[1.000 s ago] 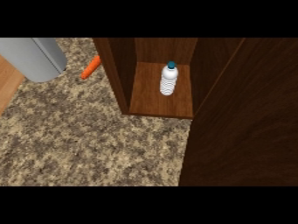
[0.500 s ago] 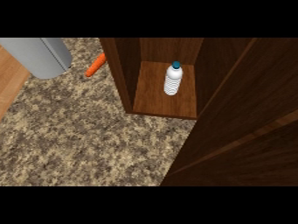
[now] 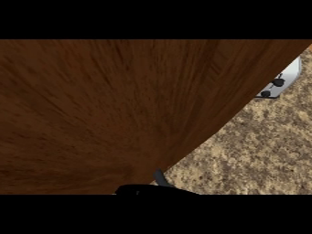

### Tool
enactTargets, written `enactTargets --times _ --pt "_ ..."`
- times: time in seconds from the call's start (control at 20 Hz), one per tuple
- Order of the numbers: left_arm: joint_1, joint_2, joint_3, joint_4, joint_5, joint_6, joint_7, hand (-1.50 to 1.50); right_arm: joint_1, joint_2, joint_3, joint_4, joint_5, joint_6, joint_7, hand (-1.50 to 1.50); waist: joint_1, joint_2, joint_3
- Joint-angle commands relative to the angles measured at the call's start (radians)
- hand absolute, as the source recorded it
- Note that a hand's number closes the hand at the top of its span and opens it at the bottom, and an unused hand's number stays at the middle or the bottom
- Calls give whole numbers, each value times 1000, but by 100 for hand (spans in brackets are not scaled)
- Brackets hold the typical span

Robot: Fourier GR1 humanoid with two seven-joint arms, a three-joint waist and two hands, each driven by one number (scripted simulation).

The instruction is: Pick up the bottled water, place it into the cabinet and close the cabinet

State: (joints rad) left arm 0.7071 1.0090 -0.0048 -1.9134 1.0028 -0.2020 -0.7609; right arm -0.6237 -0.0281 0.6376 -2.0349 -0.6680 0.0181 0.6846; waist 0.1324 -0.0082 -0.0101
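Where visible, cabinet door [image 3: 97,114] over counter [image 3: 266,151].

One dark wooden cabinet door [image 3: 97,109] fills most of the view. One speckled counter [image 3: 266,151], one silver appliance [image 3: 283,82] with two black knobs [image 3: 271,88].

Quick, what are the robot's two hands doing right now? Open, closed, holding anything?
Left hand: not in view.
Black hand at the bottom edge, against the wooden cabinet door: which hand it is, and open or closed, cannot be told.
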Motion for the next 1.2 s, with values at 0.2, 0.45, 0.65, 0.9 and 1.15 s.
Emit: enactTargets --times 0.2,0.45,0.65,0.9,1.15 --pt "121 -15 124 35 39 -103 -35 -150 -387 28 -93 321 -224 -48 -12 150 -52 8 9" --pt "212 -32 212 77 38 -229 -58 -150 -404 28 -153 480 -304 -50 -55 150 -69 8 10" --pt "274 -117 225 47 -26 -235 -66 -150 -337 6 -220 548 -327 62 -23 150 -90 8 11" --pt "264 -145 281 39 6 -258 -6 -150 -287 -10 -255 651 -289 163 -76 150 -108 9 11" --pt "274 -187 319 19 -1 -276 32 -150 -265 -35 -320 786 -236 248 -163 150 -107 10 11"
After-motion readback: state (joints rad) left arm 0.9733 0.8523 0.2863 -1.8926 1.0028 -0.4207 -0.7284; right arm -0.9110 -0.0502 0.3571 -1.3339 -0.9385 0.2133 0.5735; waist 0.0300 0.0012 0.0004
